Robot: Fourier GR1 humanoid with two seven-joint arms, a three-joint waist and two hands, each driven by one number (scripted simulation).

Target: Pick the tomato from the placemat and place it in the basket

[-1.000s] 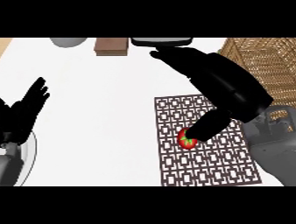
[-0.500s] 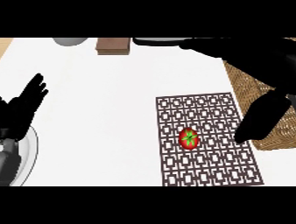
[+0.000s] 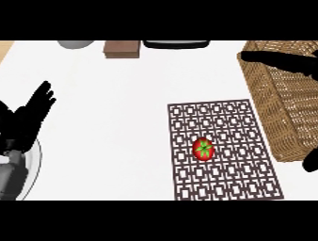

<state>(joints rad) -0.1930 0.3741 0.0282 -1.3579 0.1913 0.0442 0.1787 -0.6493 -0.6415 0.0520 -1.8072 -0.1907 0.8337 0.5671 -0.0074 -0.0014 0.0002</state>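
Counter: white top [image 3: 120, 117], with a strip of wood showing at the far left edge.
Placemat: dark lattice placemat [image 3: 224, 117] lying flat, right of centre, its right edge just beside the basket.
Tomato: red tomato [image 3: 202, 148] with a green stem, resting on the placemat near its middle; nothing touches it.
Basket: woven wicker basket [image 3: 287, 117] along the right side.
Left hand: black left hand [image 3: 19, 122] at the left edge, fingers straight and spread, holding nothing, above the rim of a clear plate [image 3: 33, 164].
Right hand: black right hand [image 3: 307, 63] over the basket's far end, well apart from the tomato; whether its fingers are apart or together I cannot tell.
Far edge: grey round object [image 3: 75, 44], brown block [image 3: 122, 49], dark item [image 3: 176, 44].
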